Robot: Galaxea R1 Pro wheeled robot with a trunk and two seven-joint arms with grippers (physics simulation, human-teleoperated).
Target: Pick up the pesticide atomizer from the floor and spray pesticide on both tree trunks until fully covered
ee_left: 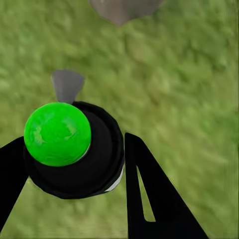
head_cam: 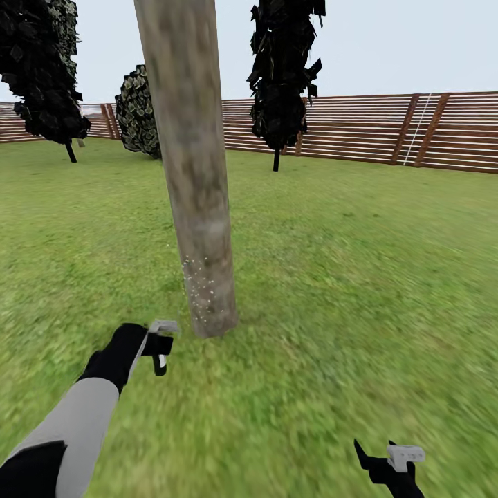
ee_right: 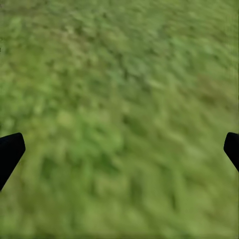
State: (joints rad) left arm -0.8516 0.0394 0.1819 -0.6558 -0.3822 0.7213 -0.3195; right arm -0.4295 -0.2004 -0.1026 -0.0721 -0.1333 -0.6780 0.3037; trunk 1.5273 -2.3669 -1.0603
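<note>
A thick grey-tan tree trunk rises from the grass just ahead of me, leaning slightly. Pale pesticide specks dot its lower part, near the ground. My left gripper is down and left of the trunk's base, shut on the pesticide atomizer, whose grey nozzle head points toward the trunk. In the left wrist view the atomizer shows a bright green cap on a round black body, held between the left gripper's black fingers. My right gripper hangs open over grass at the lower right, its jaws wide apart.
A brown slatted fence closes the lawn at the back. Two dark columnar trees and a broad dark bush stand near it. Open grass stretches to the right of the trunk.
</note>
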